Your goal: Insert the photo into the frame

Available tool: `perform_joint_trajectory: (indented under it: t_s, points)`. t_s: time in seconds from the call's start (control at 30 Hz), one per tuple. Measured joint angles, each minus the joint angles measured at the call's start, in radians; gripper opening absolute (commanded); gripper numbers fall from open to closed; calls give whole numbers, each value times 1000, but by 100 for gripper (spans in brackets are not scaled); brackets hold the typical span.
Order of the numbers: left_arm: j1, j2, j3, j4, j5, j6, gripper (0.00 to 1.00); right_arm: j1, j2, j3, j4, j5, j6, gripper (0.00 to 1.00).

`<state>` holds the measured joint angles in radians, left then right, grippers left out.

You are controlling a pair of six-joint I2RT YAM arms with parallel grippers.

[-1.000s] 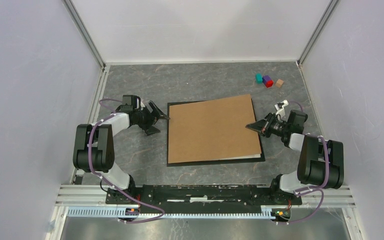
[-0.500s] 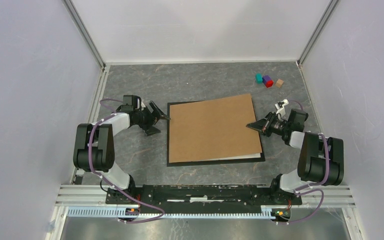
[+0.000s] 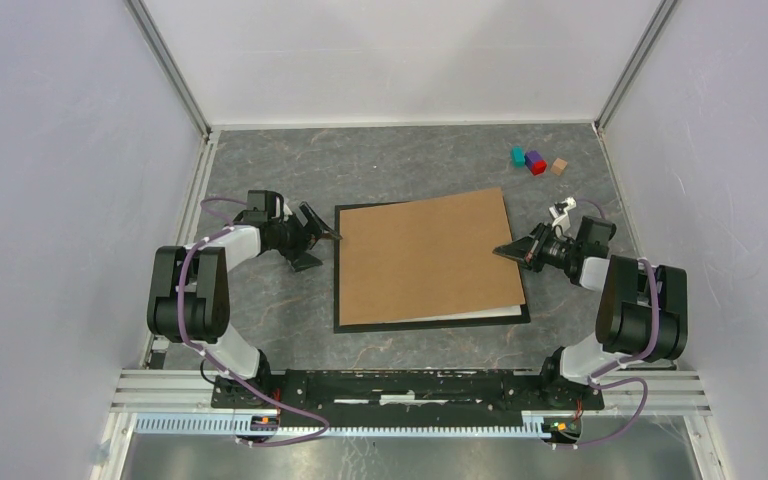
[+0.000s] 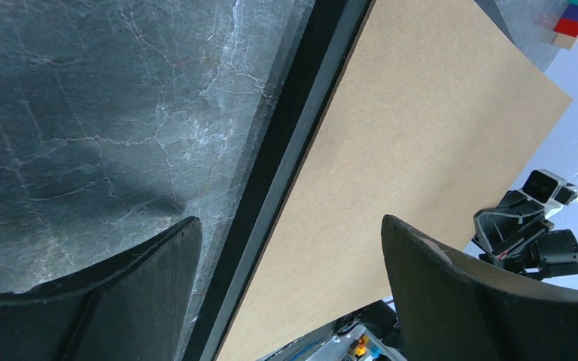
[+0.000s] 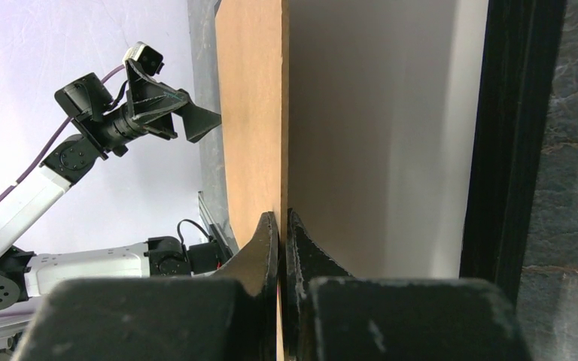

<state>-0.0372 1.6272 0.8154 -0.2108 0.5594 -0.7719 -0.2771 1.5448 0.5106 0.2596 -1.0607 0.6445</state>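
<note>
right wrist view: right hand (image 5: 281, 226) clamps the backing board (image 5: 250, 113) edge above the frame (image 5: 508, 150); left hand (image 3: 317, 243), picture left, gapes open.

Even bright overhead light, soft shadows, wrist-view foregrounds blurred

Coloured blocks (image 3: 533, 161) beyond brown board (image 3: 426, 257)

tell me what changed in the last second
The right arm's elbow eased slightly toward the far wall. The right claw stays shut on the brown backing board at its right edge. The left claw stays open over the left edge of the frame. The board has shifted slightly right; frame and coloured blocks have not moved.
</note>
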Motion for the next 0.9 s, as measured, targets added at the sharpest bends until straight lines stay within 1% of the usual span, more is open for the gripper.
perform_joint_trajectory:
  t_s: [0.9]
  points:
    - [-5, 1, -2, 6, 0, 0, 94, -16, 30, 7, 0, -6, -18, 0]
